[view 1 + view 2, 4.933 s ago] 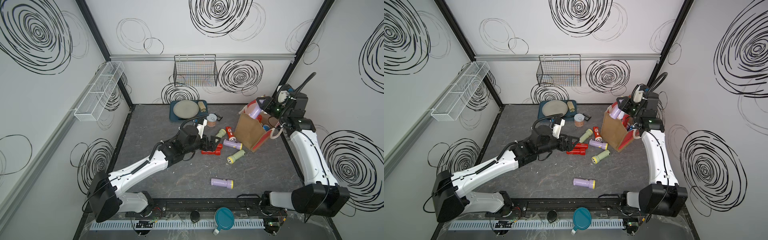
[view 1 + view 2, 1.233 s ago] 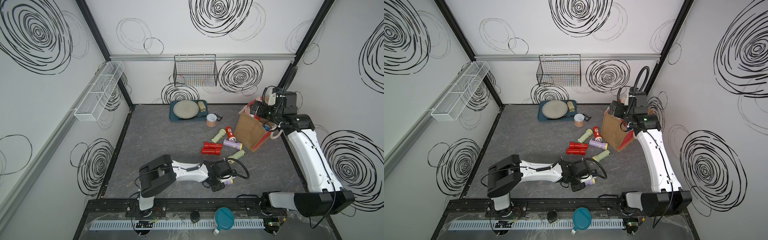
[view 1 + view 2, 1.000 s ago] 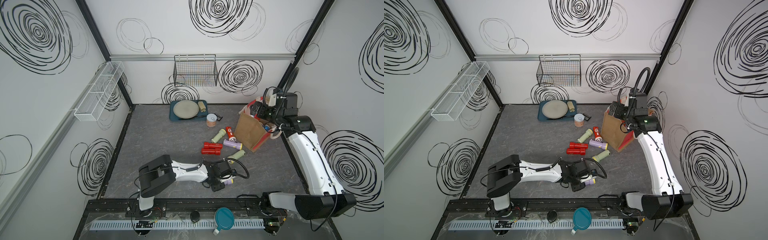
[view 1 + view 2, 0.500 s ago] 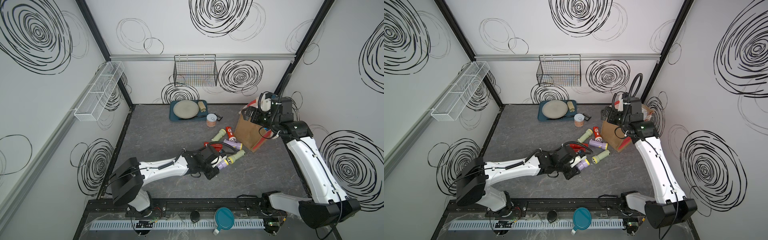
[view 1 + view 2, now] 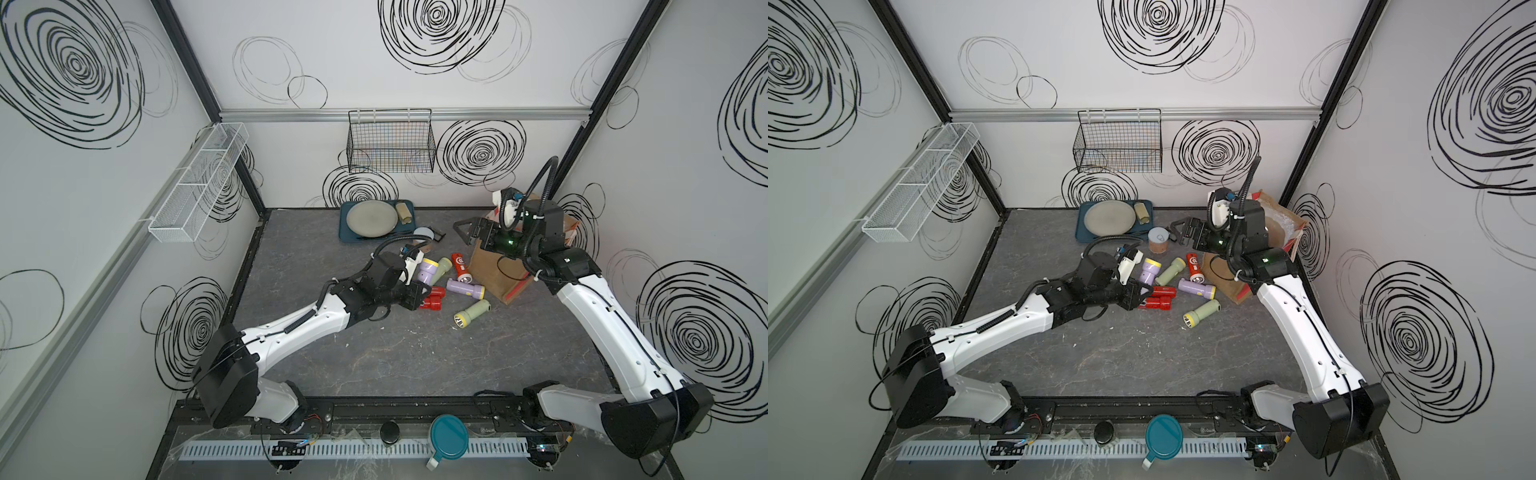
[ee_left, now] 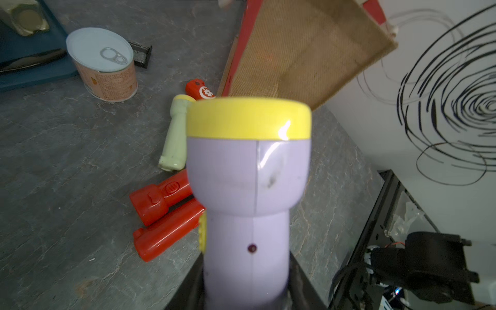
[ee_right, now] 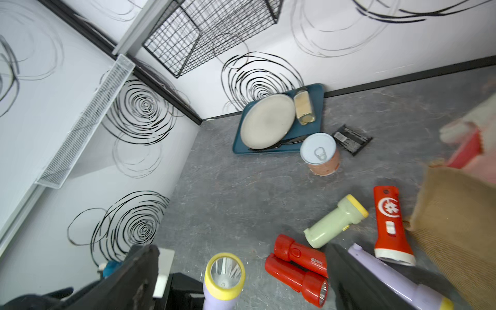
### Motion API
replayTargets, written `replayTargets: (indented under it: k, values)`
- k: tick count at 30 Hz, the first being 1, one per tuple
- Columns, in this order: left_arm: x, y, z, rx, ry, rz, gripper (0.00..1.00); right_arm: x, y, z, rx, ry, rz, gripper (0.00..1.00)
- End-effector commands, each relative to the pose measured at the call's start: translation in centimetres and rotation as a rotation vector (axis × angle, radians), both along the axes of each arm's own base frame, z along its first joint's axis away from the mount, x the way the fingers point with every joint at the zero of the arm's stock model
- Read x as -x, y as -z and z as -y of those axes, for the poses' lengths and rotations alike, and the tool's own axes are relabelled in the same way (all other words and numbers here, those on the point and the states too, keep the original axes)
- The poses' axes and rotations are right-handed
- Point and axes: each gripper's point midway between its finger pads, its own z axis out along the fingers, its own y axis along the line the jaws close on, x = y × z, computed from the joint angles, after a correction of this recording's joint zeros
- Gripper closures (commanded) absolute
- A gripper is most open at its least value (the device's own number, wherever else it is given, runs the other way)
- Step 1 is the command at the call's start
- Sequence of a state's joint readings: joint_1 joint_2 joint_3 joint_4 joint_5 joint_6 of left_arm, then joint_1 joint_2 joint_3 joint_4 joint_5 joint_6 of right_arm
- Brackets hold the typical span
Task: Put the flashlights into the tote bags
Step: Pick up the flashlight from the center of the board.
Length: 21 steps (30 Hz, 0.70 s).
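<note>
I am clamping the lilac, yellow-headed plastic flashlight [image 6: 249, 188] in the left gripper [image 5: 417, 291], its head pointing at the brown jute tote bag [image 6: 308, 53]; the right gripper [image 5: 467, 232] is gaping, empty.

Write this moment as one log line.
left gripper: shut on lilac flashlight | right gripper: open, empty, near tote bag | other flashlights: lying on table

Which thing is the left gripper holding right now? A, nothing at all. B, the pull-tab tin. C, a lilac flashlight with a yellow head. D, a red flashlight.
C: in the left wrist view the left gripper is shut on the lilac flashlight with a yellow head, while the two red flashlights lie loose below it.
</note>
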<state>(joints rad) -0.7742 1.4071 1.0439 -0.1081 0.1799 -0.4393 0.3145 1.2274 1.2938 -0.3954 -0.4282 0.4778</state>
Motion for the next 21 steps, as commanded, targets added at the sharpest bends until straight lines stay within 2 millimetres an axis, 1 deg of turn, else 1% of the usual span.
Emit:
replayTargets:
  k: [1,3,6,9,16,18,21]
  values:
    - [-1.8,-6.8,-0.1,0.225,-0.067,0.09,1.0,1.1,-0.7,-2.5,-0.06,-0.162,0.058,0.0]
    - [-2.0,-7.6,-0.3,0.264,-0.076,0.098,1.0,1.8,0.0,-3.3,-0.072,-0.238,0.048,0.0]
    - [-2.0,-8.3,-0.3,0.302,-0.082,0.108,1.0,2.4,0.9,-4.2,-0.071,-0.308,0.031,0.0]
    - [-1.8,-8.8,-0.1,0.341,-0.078,0.114,1.0,2.9,1.2,-5.0,-0.097,-0.358,0.034,0.0]
    - [-1.9,-9.8,0.3,0.37,-0.067,0.129,1.0,3.4,2.2,-7.0,-0.136,-0.407,0.011,0.02]
    - [-1.8,-9.9,0.3,0.37,-0.062,0.132,1.0,3.3,2.4,-7.4,-0.148,-0.4,0.006,0.03]
    - [-1.8,-9.8,0.4,0.366,-0.059,0.128,1.0,3.4,2.4,-8.5,-0.163,-0.418,0.006,0.06]
